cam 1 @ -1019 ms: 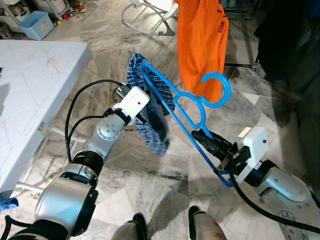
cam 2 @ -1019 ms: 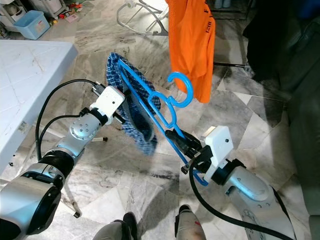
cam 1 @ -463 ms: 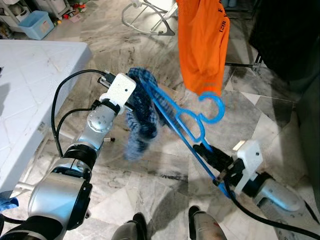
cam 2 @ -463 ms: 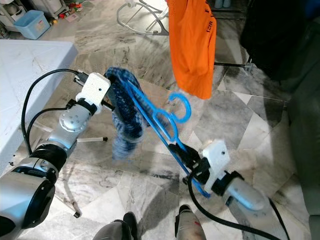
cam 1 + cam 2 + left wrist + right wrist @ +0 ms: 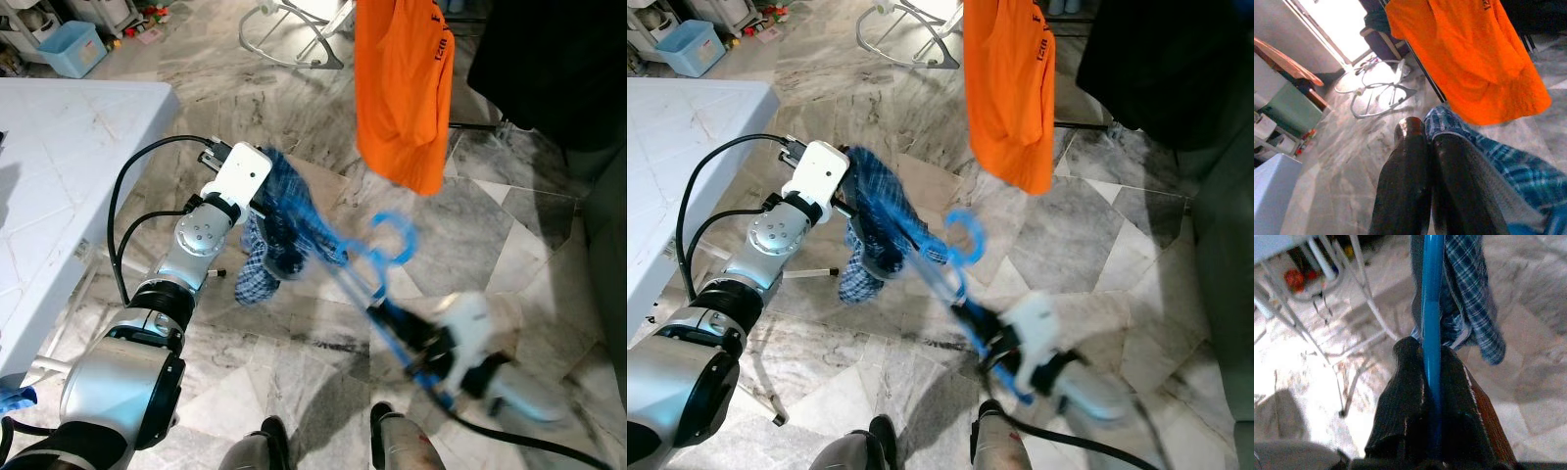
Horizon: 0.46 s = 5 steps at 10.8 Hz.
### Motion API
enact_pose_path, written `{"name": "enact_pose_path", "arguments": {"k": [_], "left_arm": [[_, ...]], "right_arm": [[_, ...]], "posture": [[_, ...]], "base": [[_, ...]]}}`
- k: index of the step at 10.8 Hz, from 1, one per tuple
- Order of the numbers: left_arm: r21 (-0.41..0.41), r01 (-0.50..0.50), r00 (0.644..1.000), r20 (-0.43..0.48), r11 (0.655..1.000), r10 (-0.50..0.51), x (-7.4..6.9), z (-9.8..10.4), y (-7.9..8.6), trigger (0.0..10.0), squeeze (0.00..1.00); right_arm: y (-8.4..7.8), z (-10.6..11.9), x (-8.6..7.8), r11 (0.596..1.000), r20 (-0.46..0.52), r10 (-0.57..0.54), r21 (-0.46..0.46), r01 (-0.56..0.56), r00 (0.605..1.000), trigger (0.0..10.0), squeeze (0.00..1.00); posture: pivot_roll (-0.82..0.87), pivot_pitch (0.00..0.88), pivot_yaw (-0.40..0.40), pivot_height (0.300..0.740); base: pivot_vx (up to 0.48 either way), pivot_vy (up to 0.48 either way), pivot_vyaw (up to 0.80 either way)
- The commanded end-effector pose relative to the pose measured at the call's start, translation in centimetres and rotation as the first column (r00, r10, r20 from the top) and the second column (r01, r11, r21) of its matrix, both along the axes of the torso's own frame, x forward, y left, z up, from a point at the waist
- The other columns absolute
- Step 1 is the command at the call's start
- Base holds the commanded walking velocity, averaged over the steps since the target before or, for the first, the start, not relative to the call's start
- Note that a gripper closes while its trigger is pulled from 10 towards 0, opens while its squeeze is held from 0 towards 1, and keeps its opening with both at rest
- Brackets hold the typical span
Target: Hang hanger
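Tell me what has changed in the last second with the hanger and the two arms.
The right gripper, shut on the blue hanger, has dropped, tilting the hanger lower. The left gripper, pinching the checked cloth, has moved up and left, pulling the cloth out along the hanger. Both holds stayed. The orange shirt hangs as before.

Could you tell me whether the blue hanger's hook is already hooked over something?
No, the blue hanger is clamped in the right gripper, and its hook hangs free above the floor, below the orange shirt.
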<state>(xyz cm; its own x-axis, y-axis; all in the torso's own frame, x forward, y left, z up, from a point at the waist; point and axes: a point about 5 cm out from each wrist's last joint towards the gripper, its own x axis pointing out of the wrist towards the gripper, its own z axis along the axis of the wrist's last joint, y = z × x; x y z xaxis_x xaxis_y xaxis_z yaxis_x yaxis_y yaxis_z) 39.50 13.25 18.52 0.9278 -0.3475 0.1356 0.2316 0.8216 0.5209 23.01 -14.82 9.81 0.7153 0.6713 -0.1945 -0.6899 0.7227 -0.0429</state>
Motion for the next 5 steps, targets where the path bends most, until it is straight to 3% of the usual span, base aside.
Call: {"name": "enact_pose_path", "arguments": {"k": [1,3,4,5], "left_arm": [[0.018,-0.002,1.000,0.007,1.000,0.002,0.2,0.6,0.0,0.0,0.00],[0.043,-0.030,0.999,-0.022,0.999,0.031,0.2,0.0,0.6,0.0,0.00],[0.054,-0.068,0.997,-0.032,0.996,0.070,0.3,-0.3,1.3,0.0,0.00],[0.034,-0.091,0.995,-0.043,0.995,0.093,0.4,-0.3,1.6,0.0,0.00]], "right_arm": [[0.7,-1.5,-0.2,0.997,-0.044,0.028,-0.067,-0.031,0.999,10.0,0.00],[0.5,-2.1,0.1,0.996,-0.026,-0.060,-0.072,0.058,0.998,10.0,0.00],[-0.2,-2.4,-0.1,0.990,-0.024,-0.123,-0.065,0.122,0.992,10.0,0.00],[-0.3,-3.2,-0.9,0.989,-0.047,-0.119,-0.098,0.114,0.992,10.0,0.00]], "posture": [[-0.39,0.258,0.146,0.740],[-0.39,0.257,0.143,0.740],[-0.39,0.256,0.143,0.740],[-0.40,0.257,0.143,0.740]], "base": [[0.000,0.000,0.00],[0.000,0.000,0.00],[0.000,0.000,0.00],[0.000,0.000,0.00]]}}
